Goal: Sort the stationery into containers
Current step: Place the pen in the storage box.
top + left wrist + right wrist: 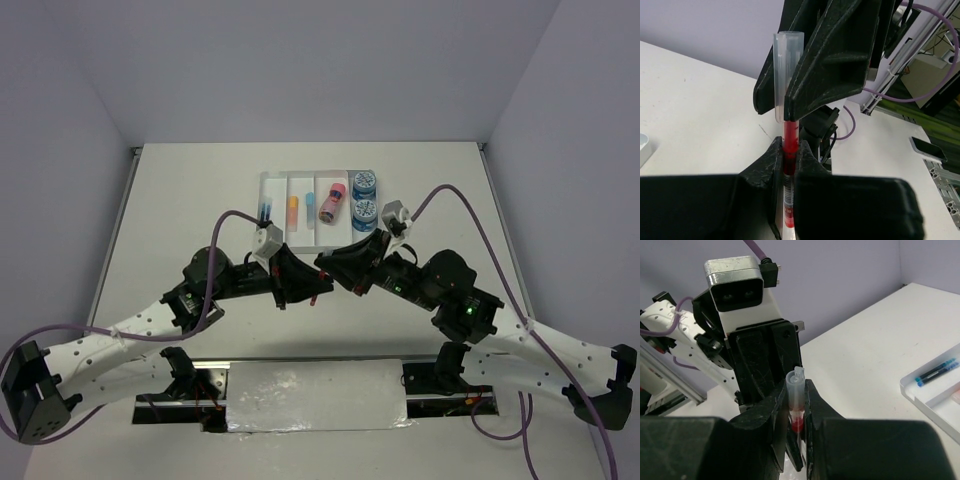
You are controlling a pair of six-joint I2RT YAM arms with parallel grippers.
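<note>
Close up in the left wrist view, the left hand [788, 152] is clamped on the red pen [790, 136]. Its two black fingers [767, 165] press on either side of the barrel, which stands upright between them. Above that grip the pen ends in a clear cap [781, 70], and the right hand [796, 402] is closed on this cap. In the right wrist view the cap sits pinched between that hand's fingers, with a bit of red showing just beneath them. The left arm's silver wrist camera [735, 282] faces it from behind the pen. From above, the two hands meet tip to tip over the middle of the white counter [180, 200], with the pen bridging them, on the near side of the white tray [275, 178] and apart from it. The tray lies toward the far edge, its long compartments running away from the arms. Blue pens [265, 210] lie in the leftmost compartment, an orange eraser [293, 208] in the next, and a pink cylinder [332, 202] in the third. Two blue rolls [364, 196] stand one behind the other at the tray's right side; I cannot tell whether they are inside the last compartment or just beside it. A purple cable [450, 195] loops up from each arm.
</note>
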